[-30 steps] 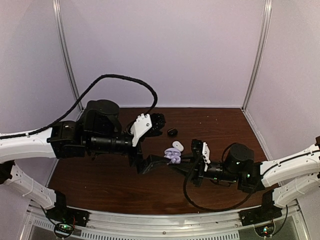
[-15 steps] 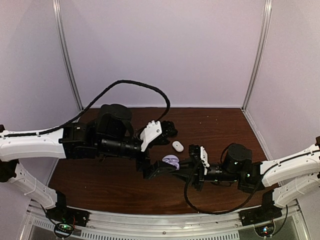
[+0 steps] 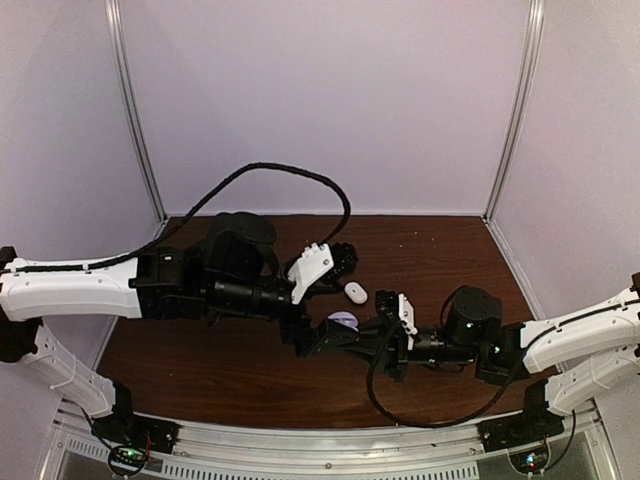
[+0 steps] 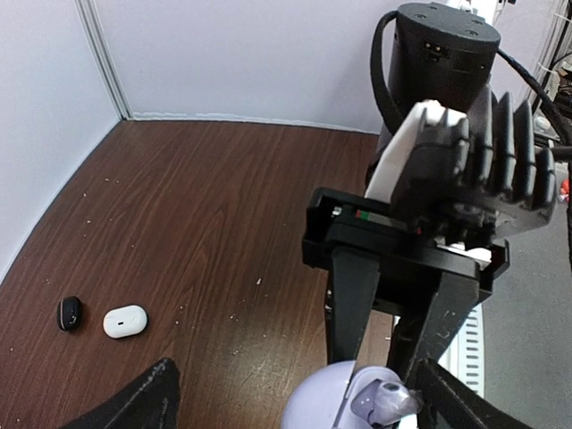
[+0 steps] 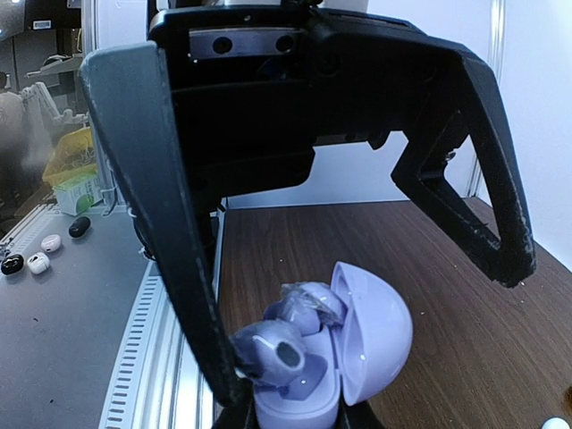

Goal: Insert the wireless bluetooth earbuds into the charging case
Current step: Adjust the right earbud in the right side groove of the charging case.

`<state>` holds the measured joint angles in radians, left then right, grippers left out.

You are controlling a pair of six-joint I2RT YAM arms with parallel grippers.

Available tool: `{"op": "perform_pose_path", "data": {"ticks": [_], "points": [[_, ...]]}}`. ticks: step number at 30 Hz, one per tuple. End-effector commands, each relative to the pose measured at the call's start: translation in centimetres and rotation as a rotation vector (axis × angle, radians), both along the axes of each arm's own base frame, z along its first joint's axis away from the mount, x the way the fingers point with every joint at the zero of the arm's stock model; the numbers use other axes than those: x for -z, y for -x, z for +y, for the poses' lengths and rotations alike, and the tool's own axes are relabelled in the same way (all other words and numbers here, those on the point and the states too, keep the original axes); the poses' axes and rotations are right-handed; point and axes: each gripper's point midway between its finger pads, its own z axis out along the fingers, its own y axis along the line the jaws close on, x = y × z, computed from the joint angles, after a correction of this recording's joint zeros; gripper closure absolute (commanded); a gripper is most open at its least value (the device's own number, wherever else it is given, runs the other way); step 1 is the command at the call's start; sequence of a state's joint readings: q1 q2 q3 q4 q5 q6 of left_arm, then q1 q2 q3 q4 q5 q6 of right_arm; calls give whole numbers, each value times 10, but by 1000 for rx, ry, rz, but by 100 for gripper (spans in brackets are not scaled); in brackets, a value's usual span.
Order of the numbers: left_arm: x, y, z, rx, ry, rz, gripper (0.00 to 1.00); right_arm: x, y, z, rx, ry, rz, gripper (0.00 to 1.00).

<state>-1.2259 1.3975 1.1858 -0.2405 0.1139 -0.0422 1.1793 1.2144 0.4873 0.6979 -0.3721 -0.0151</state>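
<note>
An open lavender charging case (image 3: 343, 321) is held well above the table mid-scene, its lid up. My right gripper (image 3: 354, 331) is shut on its base (image 5: 299, 407). Two pale lavender earbuds are in it: the rear one (image 5: 308, 308) lies in its socket, the front one (image 5: 268, 353) sticks up at a tilt. My left gripper (image 3: 318, 338) is open wide around the case, and one of its fingers (image 5: 161, 232) touches the front earbud. In the left wrist view the case (image 4: 326, 407) and an earbud (image 4: 386, 399) sit between my open jaws.
A small white oval piece (image 3: 355, 292) (image 4: 125, 320) and a small black piece (image 4: 69, 312) lie on the brown table behind the case. Several tiny buds (image 5: 36, 262) lie on a grey surface beyond the table's rail (image 5: 156, 357). White walls enclose the table.
My left arm has swung right and forward until its open jaws reach the case. The right gripper has kept the case, shifting it slightly nearer.
</note>
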Motion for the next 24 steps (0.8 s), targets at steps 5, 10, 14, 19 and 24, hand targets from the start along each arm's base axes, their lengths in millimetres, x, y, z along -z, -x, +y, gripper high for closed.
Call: {"op": "perform_pose_path", "data": {"ticks": [5,10,14,19,24], "points": [[-5,-13,-6,-53,15,-13,9,-30,6,1,-37,-76,-35,100],[-3,-16,-3,-63,10,-8,9,-35,6,-2,-29,-90,-41,100],[0,-19,-1,-81,4,0,9,-38,6,-5,-21,-106,-46,100],[-8,-10,0,-28,33,-3,6,-36,5,-5,-14,-101,-41,100],[-45,13,11,82,163,-50,2,-30,2,-5,-3,-95,-24,100]]}}
